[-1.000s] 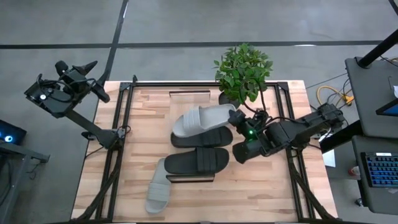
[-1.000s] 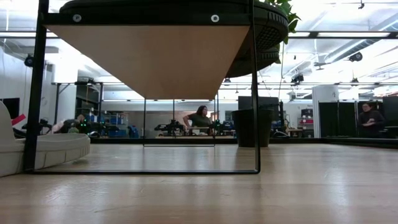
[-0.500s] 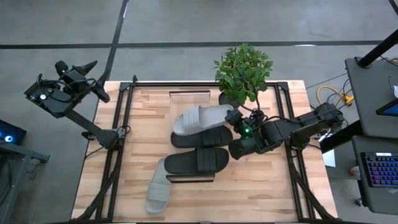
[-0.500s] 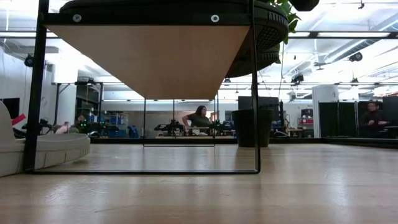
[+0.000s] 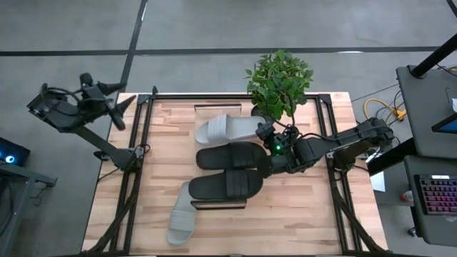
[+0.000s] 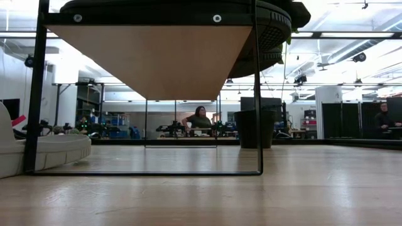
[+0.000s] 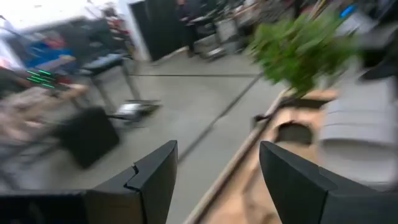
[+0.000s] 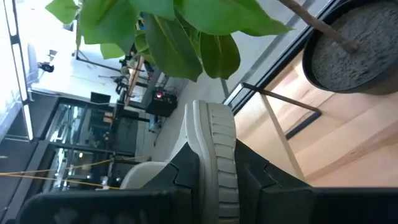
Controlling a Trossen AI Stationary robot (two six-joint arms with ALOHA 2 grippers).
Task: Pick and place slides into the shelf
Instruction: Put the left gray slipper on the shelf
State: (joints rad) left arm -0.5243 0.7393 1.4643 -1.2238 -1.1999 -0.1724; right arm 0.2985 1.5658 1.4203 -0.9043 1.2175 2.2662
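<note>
Pale butcher-block covers the counter [image 5: 314, 214]. Starting at its left, our left hand [image 5: 118, 108] waits off the far corner with its fingers spread and nothing between them. Well to that hand's right lies one pale grey slide [image 5: 181, 222] alone on the counter, near the front edge, not yet picked. Further right, two black slides [image 5: 228, 185] rest side by side on the shelf [image 5: 218, 205], so we judge half the job done. Our right hand [image 5: 268, 135] pinches the heel rim of the other grey slide [image 5: 227, 129], held just beyond the black pair, its ribbed sole edge turned up between the fingers [image 8: 180, 165]. Just past this hand stands a potted plant [image 5: 280, 82]. Two grey slides remain to be placed.
</note>
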